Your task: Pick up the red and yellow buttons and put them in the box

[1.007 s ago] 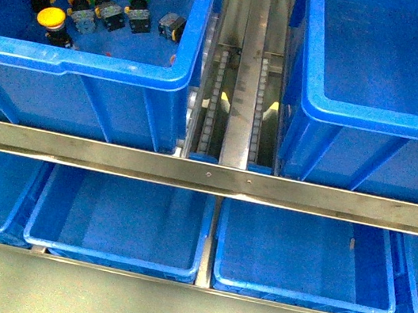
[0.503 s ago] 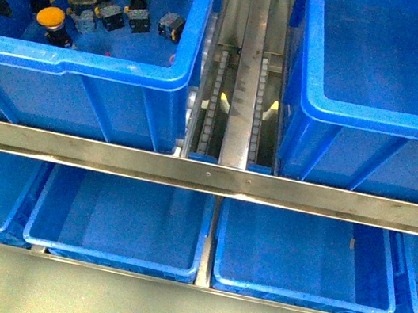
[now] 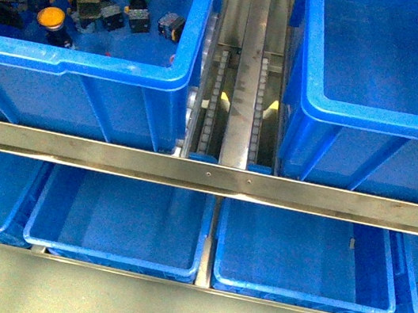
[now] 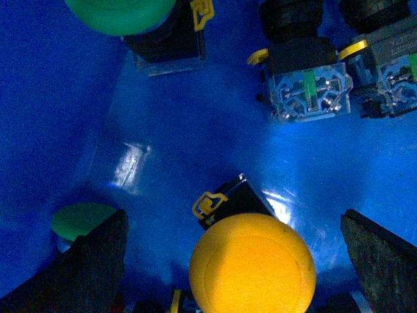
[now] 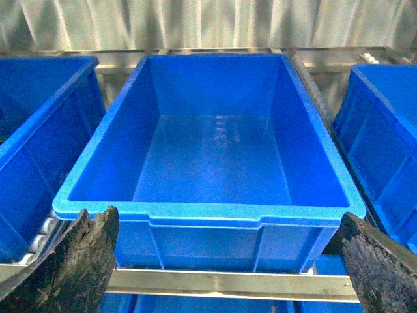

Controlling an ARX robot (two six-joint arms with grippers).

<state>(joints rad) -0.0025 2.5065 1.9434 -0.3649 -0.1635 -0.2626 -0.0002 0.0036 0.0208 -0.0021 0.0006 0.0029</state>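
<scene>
Nearest the robot, a row of shallow blue trays [image 3: 117, 225] sits below a steel rail [image 3: 206, 174] that crosses the whole front view. Beyond the rail stand two deep blue crates, with a roller track [image 3: 236, 89] running between them.

The left gripper [image 4: 233, 225] hangs low inside the left crate [image 3: 111, 68] with its dark fingers [image 4: 98, 261] spread wide. The yellow button [image 4: 252, 264] sits in the gap, and its cap touches neither finger. The gripper appears lined up this way so the fingers can close on the cap or on the black body under it.

Room is tight. One green button [image 4: 81, 220] lies just beside one finger, close to the crate wall. Another green cap [image 4: 120, 10] and two clear-blue switch bodies [image 4: 306, 88] lie farther across the floor. A closing finger could nudge the nearer green cap. Only small bits of red show in the left crate.

The right gripper [image 5: 225, 218] is also spread wide and empty. It hovers in front of the box [image 5: 208, 210], the right-hand crate, probably waiting clear of the work. The box floor is bare, so nothing appears to have been placed. A carried button must clear the left crate's wall, cross the track, then rise over the box's thick rim
</scene>
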